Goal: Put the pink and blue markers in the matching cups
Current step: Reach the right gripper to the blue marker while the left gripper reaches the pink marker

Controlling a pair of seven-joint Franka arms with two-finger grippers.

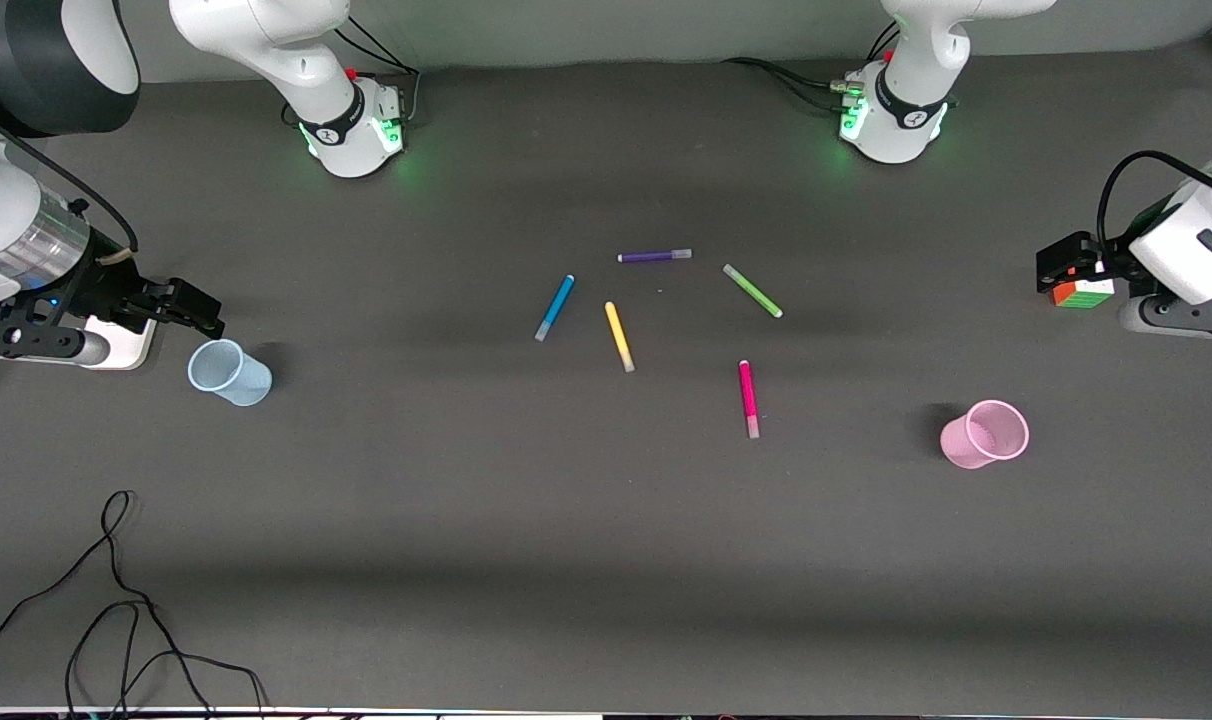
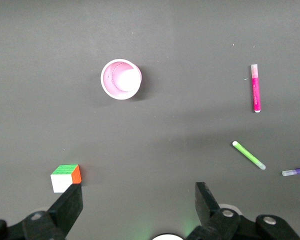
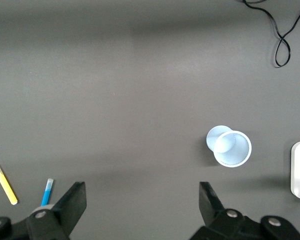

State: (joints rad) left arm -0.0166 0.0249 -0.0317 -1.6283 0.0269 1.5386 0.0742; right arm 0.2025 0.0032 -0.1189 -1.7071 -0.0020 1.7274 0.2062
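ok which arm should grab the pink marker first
Probably the left. Its open end effector hangs at the table end holding the pink cup, and the pink marker lies toward that end.

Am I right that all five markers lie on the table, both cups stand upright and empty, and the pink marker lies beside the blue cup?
Not quite. The front view shows the pink marker toward the pink cup, well apart from the blue cup. The rest is right.
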